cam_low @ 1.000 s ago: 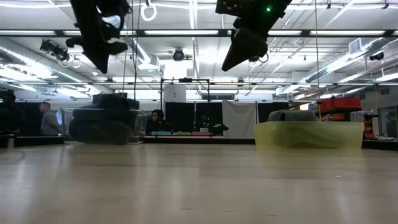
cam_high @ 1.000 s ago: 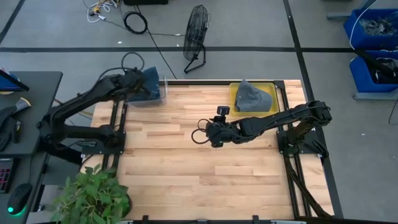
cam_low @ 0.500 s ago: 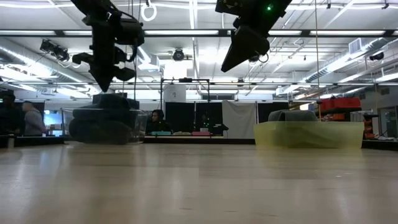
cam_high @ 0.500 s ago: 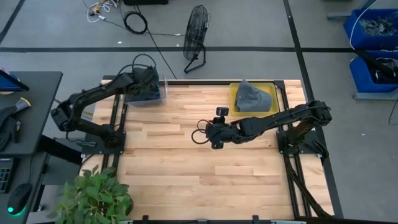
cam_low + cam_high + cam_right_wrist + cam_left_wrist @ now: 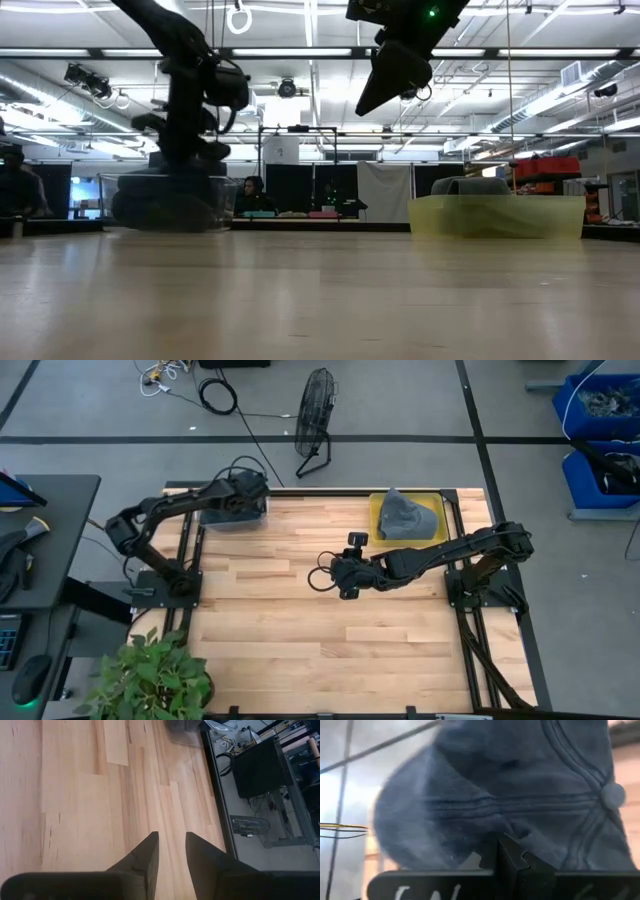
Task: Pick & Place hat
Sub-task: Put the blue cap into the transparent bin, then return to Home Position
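Observation:
A dark blue cap (image 5: 520, 785) with a top button (image 5: 612, 795) lies in a clear bin (image 5: 165, 205) at the table's far left corner. My left gripper (image 5: 250, 492) has come down on it from above, and its fingers are shut (image 5: 499, 851) at the cap's crown. A grey hat (image 5: 408, 515) sits in a yellow tray (image 5: 378, 510) at the far right. My right gripper (image 5: 340, 559) hangs open above the table's middle (image 5: 170, 845), holding nothing. My left gripper points down into the bin, and its shut fingertips (image 5: 506, 845) meet the blue cap's crown (image 5: 520, 827) beside a seam fold. Whether any cloth is caught between the fingers, I cannot tell. The cap lies in the bin.
Bare wooden tabletop (image 5: 300, 630) stretches across the middle and near side. A floor fan (image 5: 315, 405) stands beyond the far edge, and a potted plant (image 5: 150, 675) at the near left corner. A seated person (image 5: 252, 192) shows in the room behind.
My left gripper has moved toward the table's right, over the clear bin, and come down until its tips reach the cap inside. The right arm has kept still.

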Controlling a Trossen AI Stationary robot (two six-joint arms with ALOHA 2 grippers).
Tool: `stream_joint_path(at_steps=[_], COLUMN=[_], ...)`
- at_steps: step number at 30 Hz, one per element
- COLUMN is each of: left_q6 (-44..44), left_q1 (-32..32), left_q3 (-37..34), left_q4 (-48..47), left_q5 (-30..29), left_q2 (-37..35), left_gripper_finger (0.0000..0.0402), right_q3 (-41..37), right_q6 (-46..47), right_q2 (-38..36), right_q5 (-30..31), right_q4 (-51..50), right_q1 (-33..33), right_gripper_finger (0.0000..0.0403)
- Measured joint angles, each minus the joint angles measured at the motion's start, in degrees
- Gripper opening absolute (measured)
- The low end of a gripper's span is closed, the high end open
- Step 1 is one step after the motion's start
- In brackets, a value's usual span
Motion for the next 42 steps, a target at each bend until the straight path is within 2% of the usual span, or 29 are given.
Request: stream_joint_path(at_steps=[11,16,20,25,31,37,40,42], left_q6=[4.8,5.8,7.6,8.0,16.6,23.1,26.8,29.0], left_q1=[-1.6,-1.9,-3.1,-5.7,-11.2,-19.5,-23.5,-25.9], left_q3=[0.0,0.0,0.0,0.0,0.0,0.0,-0.9,-3.1], left_q4=[10.2,10.3,9.9,9.0,7.4,8.7,10.0,12.8], left_q5=[11.7,11.6,10.8,8.1,7.9,10.1,11.0,14.1], left_q2=[2.2,2.2,-0.7,-9.8,-24.7,-38.3,-43.7,-47.4], left_gripper_finger=[0.0005,0.0005,0.0005,0.0005,0.0005,0.0005,0.0005,0.0005], right_q3=[0.0,0.0,0.0,0.0,0.0,0.0,-3.1,-7.2], right_q6=[0.0,0.0,-0.3,-4.8,-4.5,0.8,0.2,-1.1], right_q2=[0.0,0.0,0.0,-0.5,-7.0,-19.1,-25.3,-29.5], right_q5=[0.0,0.0,0.1,0.2,-1.0,-16.5,-21.3,-23.6], right_q4=[0.0,-0.1,-0.2,-0.6,-1.5,-8.1,-5.3,-0.8], right_q1=[0.0,0.0,0.0,0.2,0.4,-2.2,-3.6,-4.2], right_gripper_finger=[0.0100,0.0100,0.0100,0.0100,0.0100,0.0100,0.0100,0.0100])
